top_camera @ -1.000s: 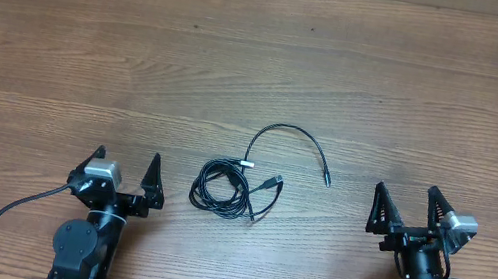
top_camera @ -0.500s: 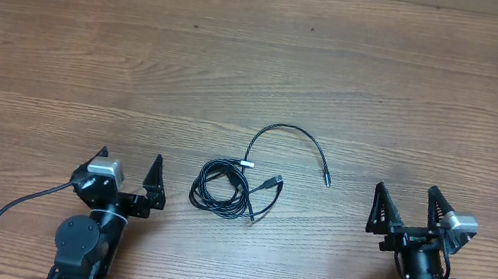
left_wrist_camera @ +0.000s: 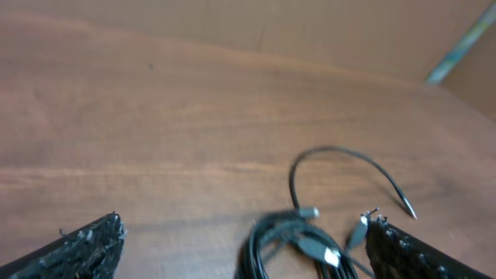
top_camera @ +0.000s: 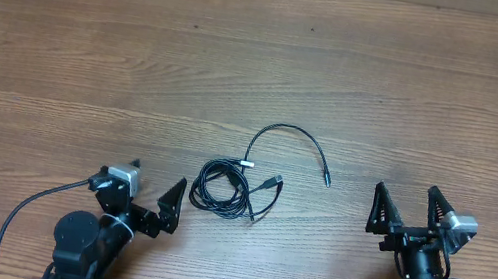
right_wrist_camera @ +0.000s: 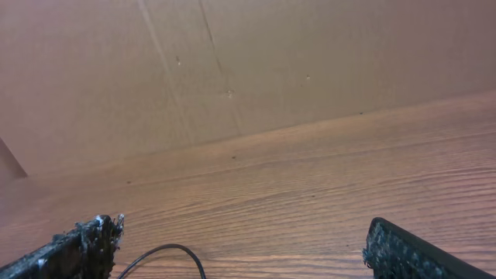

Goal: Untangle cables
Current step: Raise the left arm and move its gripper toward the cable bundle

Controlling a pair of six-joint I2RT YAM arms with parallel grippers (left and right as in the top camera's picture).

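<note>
The cables [top_camera: 224, 188] lie bunched in a small black coil on the table near the front middle. One cord [top_camera: 293, 129] arcs out to the upper right and ends in a plug [top_camera: 326, 181]. My left gripper [top_camera: 159, 181] is open and empty, turned toward the coil just right of it. In the left wrist view the coil [left_wrist_camera: 271, 242] and its plugs lie ahead between my open fingers [left_wrist_camera: 87, 244]. My right gripper [top_camera: 407, 194] is open and empty, right of the loose plug. The right wrist view shows only a bit of cord [right_wrist_camera: 167, 249] at the lower left.
The wooden table [top_camera: 264, 51] stretches far behind the cables. Thick black wires [top_camera: 21, 215] run from the arm bases at the front edge. A cardboard wall [right_wrist_camera: 256, 62] stands at the table's far side.
My left gripper has swung to the right, toward the coil of cables, and its fingers now point up and right. The right arm and the cables have not moved.
</note>
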